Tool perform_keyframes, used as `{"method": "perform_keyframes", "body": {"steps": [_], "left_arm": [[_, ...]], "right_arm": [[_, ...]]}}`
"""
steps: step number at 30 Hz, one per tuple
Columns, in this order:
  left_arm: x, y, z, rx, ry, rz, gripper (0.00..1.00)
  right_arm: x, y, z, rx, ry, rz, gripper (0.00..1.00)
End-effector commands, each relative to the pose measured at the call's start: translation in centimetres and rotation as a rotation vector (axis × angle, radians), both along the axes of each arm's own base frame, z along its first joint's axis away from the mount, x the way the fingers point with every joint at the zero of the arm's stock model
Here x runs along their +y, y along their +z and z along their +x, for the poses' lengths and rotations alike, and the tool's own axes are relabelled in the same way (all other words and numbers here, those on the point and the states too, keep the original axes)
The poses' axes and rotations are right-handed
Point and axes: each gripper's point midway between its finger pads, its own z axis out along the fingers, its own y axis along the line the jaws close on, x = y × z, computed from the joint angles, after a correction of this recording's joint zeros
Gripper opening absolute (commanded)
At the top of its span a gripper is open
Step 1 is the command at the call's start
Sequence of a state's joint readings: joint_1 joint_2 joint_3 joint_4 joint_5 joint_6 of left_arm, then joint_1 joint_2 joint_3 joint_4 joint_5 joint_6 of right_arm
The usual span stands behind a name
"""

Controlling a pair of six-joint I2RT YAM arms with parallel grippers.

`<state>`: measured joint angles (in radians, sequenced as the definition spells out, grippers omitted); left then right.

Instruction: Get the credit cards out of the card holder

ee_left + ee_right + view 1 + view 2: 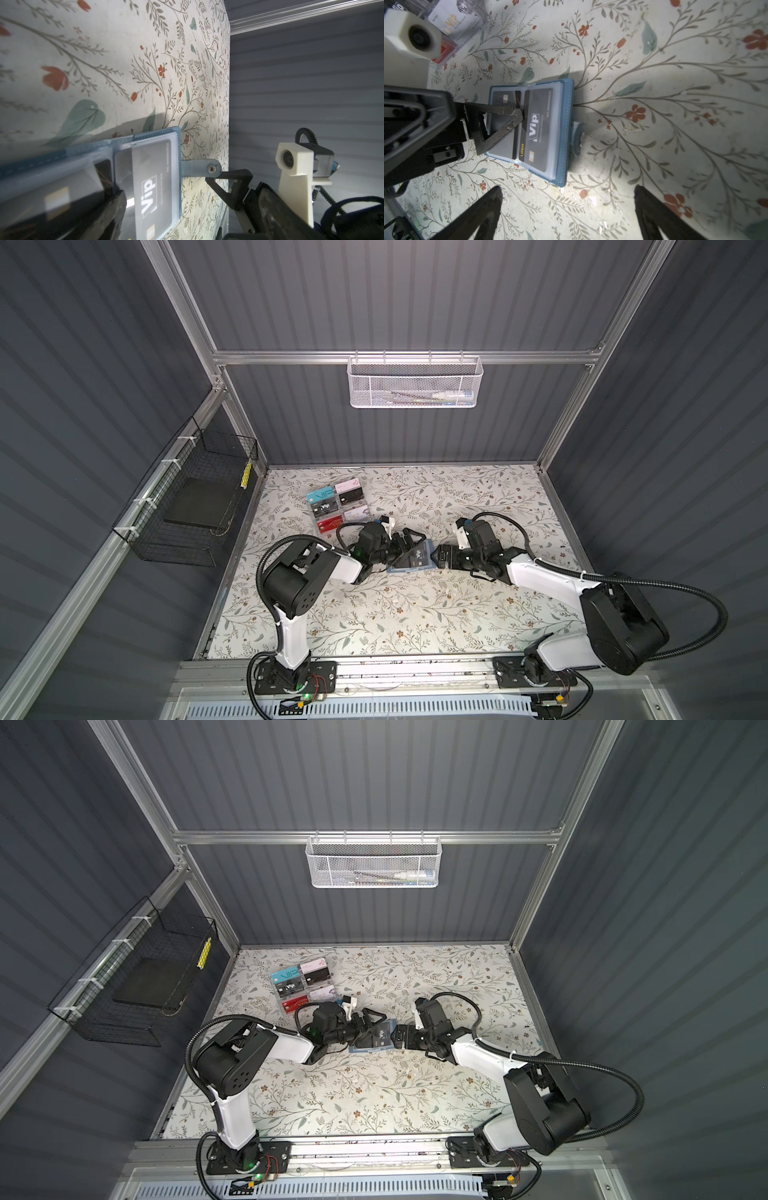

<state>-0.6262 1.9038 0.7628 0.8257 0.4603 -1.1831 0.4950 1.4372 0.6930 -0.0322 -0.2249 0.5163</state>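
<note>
Left gripper is spread, one fingertip set on the open card holder at its fold | right gripper is spread, held just off the tab side, nothing pinched | credit cards are seen inside the sleeves | card holder is laid flat on the table, near its middle.

One slate-blue leather-like folding card holder shows two black plastic credit cards. One clear acrylic tiered rack holds six coloured cards.
</note>
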Motion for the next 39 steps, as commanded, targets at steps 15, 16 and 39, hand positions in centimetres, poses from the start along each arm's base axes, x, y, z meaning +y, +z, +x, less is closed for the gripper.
{"method": "perform_keyframes", "body": {"steps": [15,16,39], "left_arm": [[3.1,0.2,0.3,0.007,0.073,-0.011,1.00],[3.3,0.1,0.4,0.010,0.076,-0.012,1.00],[3.9,-0.3,0.5,0.027,0.087,-0.015,1.00]], "right_arm": [[6.0,3.2,2.4,0.010,0.106,0.301,0.98],[6.2,3.1,2.5,0.015,0.110,0.307,0.98],[7.3,0.6,2.4,0.073,0.118,0.369,0.89]]}}
